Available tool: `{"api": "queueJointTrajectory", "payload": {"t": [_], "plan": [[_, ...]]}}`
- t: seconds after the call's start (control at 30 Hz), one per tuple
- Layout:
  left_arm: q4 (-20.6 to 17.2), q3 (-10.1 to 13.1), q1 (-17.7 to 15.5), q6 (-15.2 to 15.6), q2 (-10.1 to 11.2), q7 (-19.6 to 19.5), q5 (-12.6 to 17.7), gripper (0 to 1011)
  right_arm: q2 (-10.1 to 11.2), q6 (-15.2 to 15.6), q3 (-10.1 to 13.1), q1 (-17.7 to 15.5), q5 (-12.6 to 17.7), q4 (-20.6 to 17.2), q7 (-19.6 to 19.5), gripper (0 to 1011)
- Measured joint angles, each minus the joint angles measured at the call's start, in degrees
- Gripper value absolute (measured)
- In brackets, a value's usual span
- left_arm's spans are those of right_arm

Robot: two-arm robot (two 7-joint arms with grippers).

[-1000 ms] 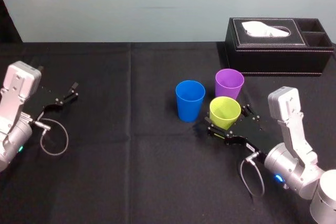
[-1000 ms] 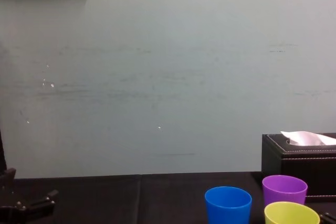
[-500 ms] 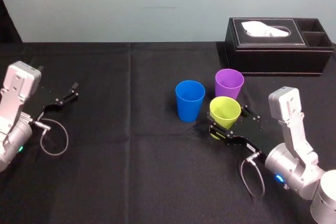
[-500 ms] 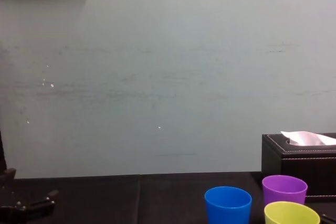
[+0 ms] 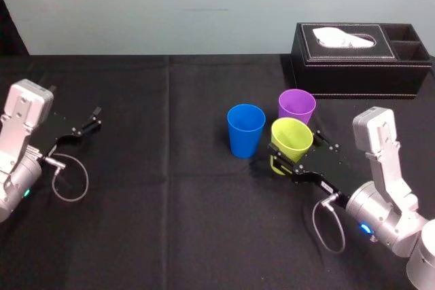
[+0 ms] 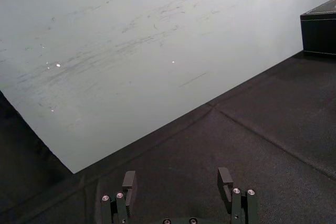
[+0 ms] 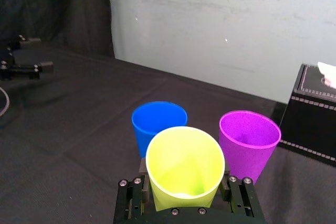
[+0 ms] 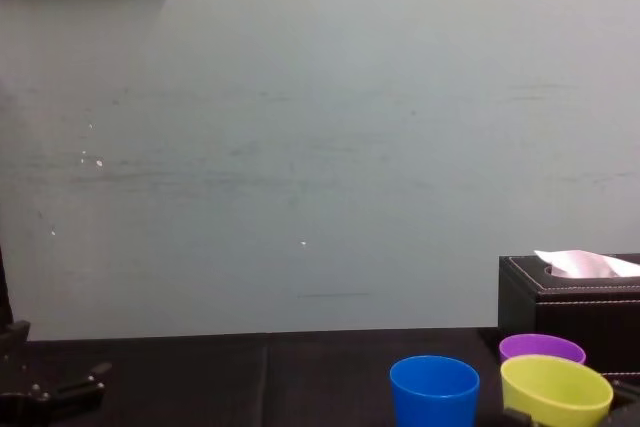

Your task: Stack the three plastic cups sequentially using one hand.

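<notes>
Right gripper (image 5: 294, 155): black, flat plate-like fingers w/ small screws at the knuckles. Clamped on the yellow-green cup (image 5: 291, 140), one finger each side of its upper wall. On robot's right, in front of the tissue box (image 5: 360, 59). Rounded silver-grey arm behind it.
Yellow-green cup: smooth glossy plastic, tapered, round open mouth. Tilted, rim leaning away from the blue cup (image 5: 245, 129). Right wrist view looks straight into it; inside bare. Can't tell if its base touches the cloth.
Blue cup: same tapered shape, smooth plastic, upright, mouth up. Stands on the cloth just left of the yellow-green cup, w/ a narrow gap btwn them in head view.
Purple cup (image 5: 296, 113): upright, just behind the yellow-green cup, nearer the box. Surface looks a bit grainier in right wrist view. The yellow-green rim overlaps it in head and chest views.
Tissue box: black rectangular block, leather-look w/ pale stitching along the edges. White tissue pokes from an oval slot on top; open compartments at its right end. Back right of table.
Tablecloth (image 5: 170, 202): black matte fabric w/ straight fold creases.
Left gripper (image 5: 78, 127): parked far left above the cloth, well apart from the cups. Fingers spread wide, nothing btwn them.
Wall (image 5: 170, 5): pale grey-green, flat, scuffed.
</notes>
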Motion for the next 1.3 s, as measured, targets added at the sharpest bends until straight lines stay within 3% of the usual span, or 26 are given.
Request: {"api": "queueJointTrajectory", "payload": {"t": [0.2, 0.53, 0.77, 1.3], "plan": [[0.00, 0.00, 0.00, 0.00, 0.00, 0.00, 0.00, 1011, 0.39, 2.29, 1.52, -0.97, -0.72, -4.29, 0.33, 736], [0.00, 0.00, 0.00, 0.00, 0.00, 0.00, 0.00, 1011, -0.02, 4.69, 2.66, -0.07, -1.22, -7.50, 2.09, 736], [0.00, 0.00, 0.00, 0.00, 0.00, 0.00, 0.00, 1011, -1.04, 6.05, 2.41, 2.73, -1.30, -6.63, 3.19, 736], [0.00, 0.00, 0.00, 0.00, 0.00, 0.00, 0.00, 1011, -3.77, 7.41, -0.45, 9.78, -1.89, -1.46, 4.84, 736]]}}
